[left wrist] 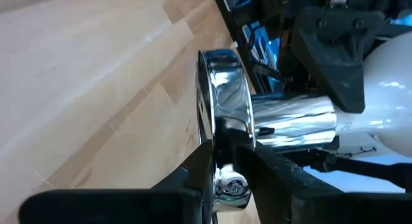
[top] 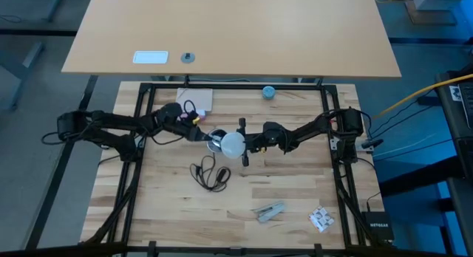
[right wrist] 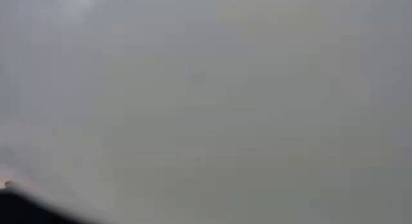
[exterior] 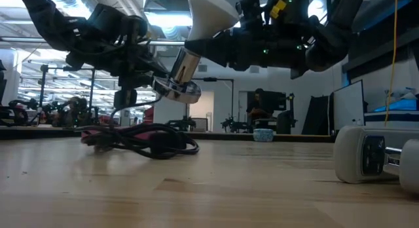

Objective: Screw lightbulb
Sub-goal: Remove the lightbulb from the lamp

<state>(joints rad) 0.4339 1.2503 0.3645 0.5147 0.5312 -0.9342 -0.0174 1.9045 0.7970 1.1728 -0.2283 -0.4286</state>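
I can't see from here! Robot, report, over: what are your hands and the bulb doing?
Left gripper clamps shiny socket above table. Right gripper holds lightbulb at socket. Black cord below, not in way.

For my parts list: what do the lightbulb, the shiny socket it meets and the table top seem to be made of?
The lightbulb: matte white dome, frosted glass or plastic, cannot tell which. The socket: probably polished metal, with mirror-like reflections. The table top: pale wood planks, with visible grain and seams.

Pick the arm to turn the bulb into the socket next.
Right. Its pincer holds the small white frosted lightbulb at the shiny silver socket; the left pincer clamps the socket's disc, steadying it.
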